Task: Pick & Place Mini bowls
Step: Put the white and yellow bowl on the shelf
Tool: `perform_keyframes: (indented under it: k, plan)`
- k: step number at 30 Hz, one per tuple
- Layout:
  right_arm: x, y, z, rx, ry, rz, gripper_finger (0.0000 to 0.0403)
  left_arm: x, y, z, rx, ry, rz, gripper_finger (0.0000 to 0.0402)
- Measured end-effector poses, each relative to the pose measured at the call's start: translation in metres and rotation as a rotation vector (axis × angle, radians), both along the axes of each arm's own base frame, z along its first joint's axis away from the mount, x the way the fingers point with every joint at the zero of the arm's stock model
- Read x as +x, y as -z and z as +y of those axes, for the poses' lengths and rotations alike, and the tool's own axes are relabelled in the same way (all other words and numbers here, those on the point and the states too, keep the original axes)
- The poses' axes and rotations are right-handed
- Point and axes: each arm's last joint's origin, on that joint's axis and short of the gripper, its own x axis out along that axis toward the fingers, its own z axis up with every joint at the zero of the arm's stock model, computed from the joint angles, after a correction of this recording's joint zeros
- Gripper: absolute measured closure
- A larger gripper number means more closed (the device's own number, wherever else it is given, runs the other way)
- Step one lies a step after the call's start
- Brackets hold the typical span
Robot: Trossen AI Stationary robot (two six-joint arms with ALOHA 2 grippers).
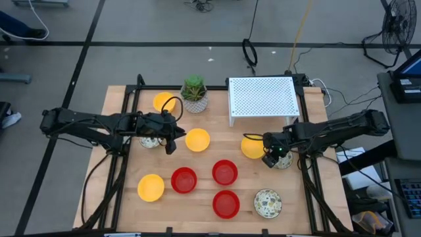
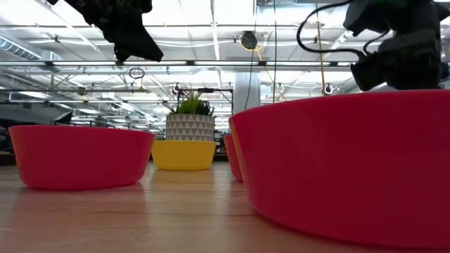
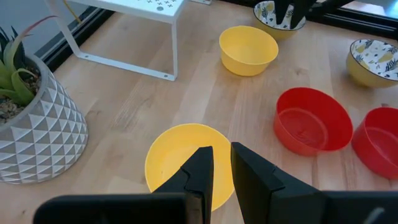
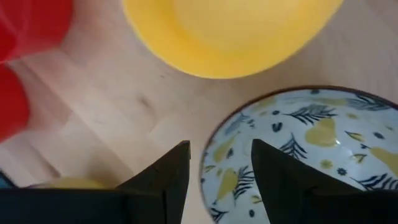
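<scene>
1. Hovering over a cream patterned bowl (image 4: 311, 149), the right gripper (image 4: 217, 180) has its fingers spread apart, one on each side of the bowl's near rim, and grips nothing.
2. Just beyond its fingertips sits a yellow bowl (image 4: 230, 31); red bowls (image 4: 25, 31) lie off to one side.
3. The left gripper (image 3: 221, 174) hangs above another yellow bowl (image 3: 177, 155), fingers nearly together with a narrow gap, empty.
4. Beside that gripper stands a potted plant (image 3: 31, 118); ahead of it is the white rack (image 3: 124, 12).
5. Farther ahead of the left gripper lie a red bowl (image 3: 311, 118) and a second patterned bowl (image 3: 373, 59).
</scene>
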Motion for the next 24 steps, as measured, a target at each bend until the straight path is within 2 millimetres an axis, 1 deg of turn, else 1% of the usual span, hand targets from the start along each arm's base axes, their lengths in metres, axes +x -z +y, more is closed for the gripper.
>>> perform_keyframes:
  k: [3,8,16,20,24]
  plan:
    - [-0.004,0.007,0.0,0.001,0.012,0.028,0.0241,0.0,0.0,0.0,0.0,0.0,0.0,0.0339]
    - [-0.005,0.015,0.0,0.003,0.012,0.024,0.0241,0.0,0.0,0.0,0.0,0.0,0.0,0.0339]
    - [-0.004,0.015,0.0,-0.004,-0.043,-0.007,0.0241,0.0,0.0,0.0,0.0,-0.001,0.0,0.0339]
    - [-0.004,0.015,0.001,0.045,-0.061,-0.006,0.0241,0.0,0.0,0.0,0.003,0.002,0.001,0.0339]
    - [-0.004,0.015,0.004,0.04,-0.076,-0.004,0.0241,0.0,0.0,0.0,0.004,0.002,0.001,0.0339]
